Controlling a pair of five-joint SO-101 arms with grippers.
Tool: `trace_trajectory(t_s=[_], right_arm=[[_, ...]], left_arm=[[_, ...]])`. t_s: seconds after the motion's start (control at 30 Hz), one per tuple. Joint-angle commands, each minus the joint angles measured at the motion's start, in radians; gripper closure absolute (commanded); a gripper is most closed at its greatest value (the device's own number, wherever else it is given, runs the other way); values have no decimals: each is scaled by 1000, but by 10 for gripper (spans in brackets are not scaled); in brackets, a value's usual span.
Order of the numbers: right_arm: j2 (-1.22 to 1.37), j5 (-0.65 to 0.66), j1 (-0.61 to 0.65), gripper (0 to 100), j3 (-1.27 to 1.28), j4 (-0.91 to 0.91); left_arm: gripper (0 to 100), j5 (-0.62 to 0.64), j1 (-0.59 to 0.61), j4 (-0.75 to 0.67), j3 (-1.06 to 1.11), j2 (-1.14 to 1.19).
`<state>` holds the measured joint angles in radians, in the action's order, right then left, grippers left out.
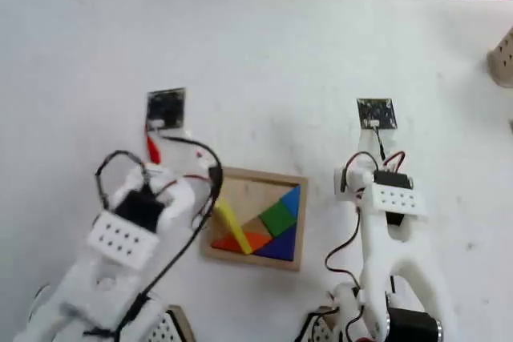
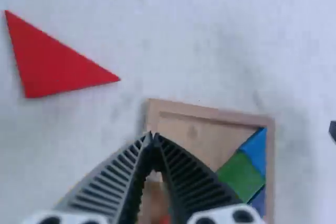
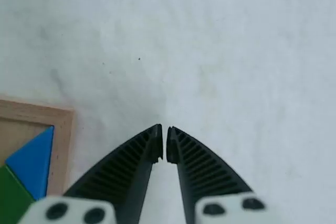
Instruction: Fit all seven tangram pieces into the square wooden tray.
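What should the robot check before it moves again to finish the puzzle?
1. Red triangle in the tray? Not ok: it lies on the table, outside the tray.
2. Left claw ready to grab? Not ok: it is shut, above the tray's edge.
3. Yellow piece lying flat? Cannot tell.
4. Room left in the tray? Ok: bare wood shows beside the green piece.
5. Right claw out of the way? Ok: shut, over the table beside the tray.

light: bright, even | shadows: faint, soft | glare: table (image 1: 264, 54) washed pale
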<state>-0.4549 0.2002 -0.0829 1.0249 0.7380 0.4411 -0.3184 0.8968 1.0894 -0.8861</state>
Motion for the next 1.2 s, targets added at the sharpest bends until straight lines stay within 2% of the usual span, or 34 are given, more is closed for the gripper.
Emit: trace_trajectory(t_s=[0.0, 0.1, 0.2, 0.5, 0.7, 1.03, 1.17], right_arm=[[10, 14, -7, 971, -8, -45], [67, 14, -21, 930, -43, -33], [122, 14, -22, 915, -92, 8], [203, 14, -33, 961, -169, 77], [203, 14, -33, 961, -169, 77], [206, 14, -33, 961, -169, 76], [208, 14, -31, 961, -169, 74]], left_arm=[[976, -158, -7, 112, 80, -154], [976, -173, -64, 132, 124, -160], [976, -114, -101, 117, 127, -143], [976, 25, -179, -124, 61, 271], [976, 35, -170, -232, -5, 443], [976, 35, -179, -367, -17, 449], [976, 37, -191, -411, -14, 349]])
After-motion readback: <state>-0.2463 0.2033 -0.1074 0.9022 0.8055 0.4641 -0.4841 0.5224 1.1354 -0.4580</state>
